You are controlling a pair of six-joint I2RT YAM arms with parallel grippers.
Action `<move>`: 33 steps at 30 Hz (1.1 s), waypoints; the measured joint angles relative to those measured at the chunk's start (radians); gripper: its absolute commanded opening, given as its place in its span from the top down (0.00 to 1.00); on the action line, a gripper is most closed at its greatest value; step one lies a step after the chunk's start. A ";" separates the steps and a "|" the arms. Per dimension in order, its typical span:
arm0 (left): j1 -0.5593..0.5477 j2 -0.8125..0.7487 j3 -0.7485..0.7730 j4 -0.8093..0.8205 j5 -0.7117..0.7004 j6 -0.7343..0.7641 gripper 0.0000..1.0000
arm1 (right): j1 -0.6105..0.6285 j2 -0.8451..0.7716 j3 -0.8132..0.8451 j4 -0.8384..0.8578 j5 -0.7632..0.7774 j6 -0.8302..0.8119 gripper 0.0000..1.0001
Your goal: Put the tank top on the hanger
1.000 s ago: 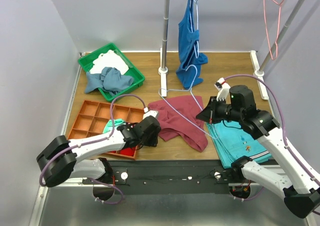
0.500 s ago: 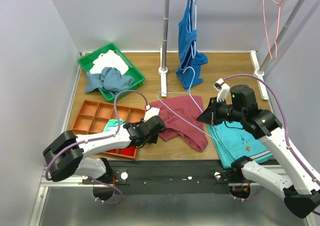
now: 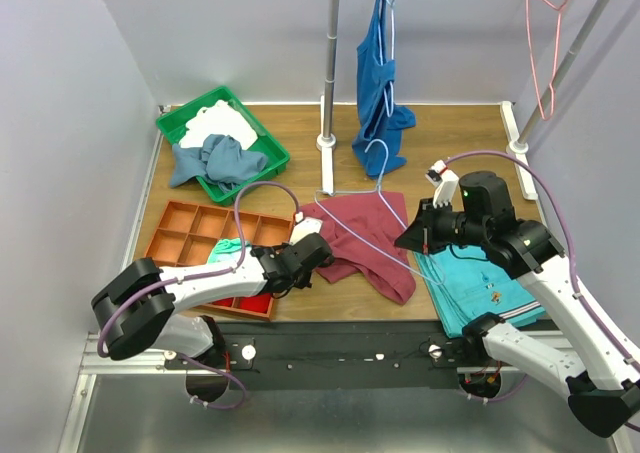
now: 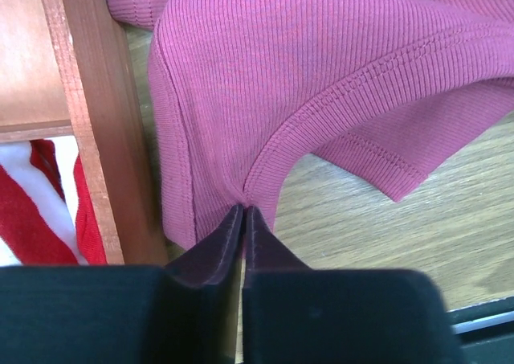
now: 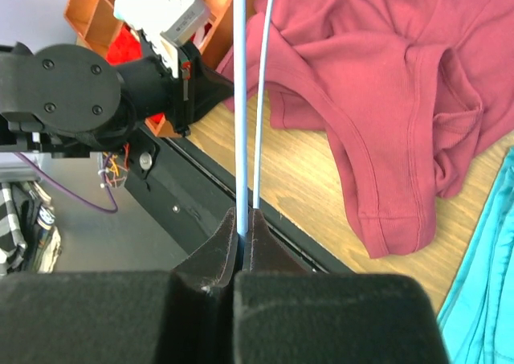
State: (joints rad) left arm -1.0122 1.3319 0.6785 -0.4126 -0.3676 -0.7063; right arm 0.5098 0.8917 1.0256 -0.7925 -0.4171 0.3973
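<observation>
Two hands clamped: left hand (image 4: 242, 213) pinches tank top (image 4: 321, 67) shoulder strap, cloth lying on worktop (image 4: 418, 203) beside tray (image 3: 190, 228); right hand (image 5: 243, 218) grips hanger (image 5: 241, 99) wire. Best: lift strap open, feed hanger inside.

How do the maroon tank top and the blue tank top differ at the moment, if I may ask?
The maroon tank top lies crumpled on the table; the blue tank top hangs upright at the back. The left gripper pinches the maroon tank top's edge; nothing grips the blue one. Both are sleeveless.
</observation>
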 measured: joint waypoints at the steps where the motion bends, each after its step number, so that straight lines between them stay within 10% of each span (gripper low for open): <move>1: 0.000 0.000 0.000 0.000 0.001 0.003 1.00 | 0.000 0.000 0.000 -0.004 0.000 -0.002 0.99; 33: 0.372 -0.042 0.176 0.097 0.332 0.068 1.00 | 0.000 -0.138 -0.082 -0.139 -0.123 -0.001 0.99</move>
State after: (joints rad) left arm -0.6407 1.2900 0.8543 -0.3153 -0.0353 -0.6384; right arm 0.5098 0.7540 0.9432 -0.9314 -0.5400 0.3962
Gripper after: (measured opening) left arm 0.006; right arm 0.023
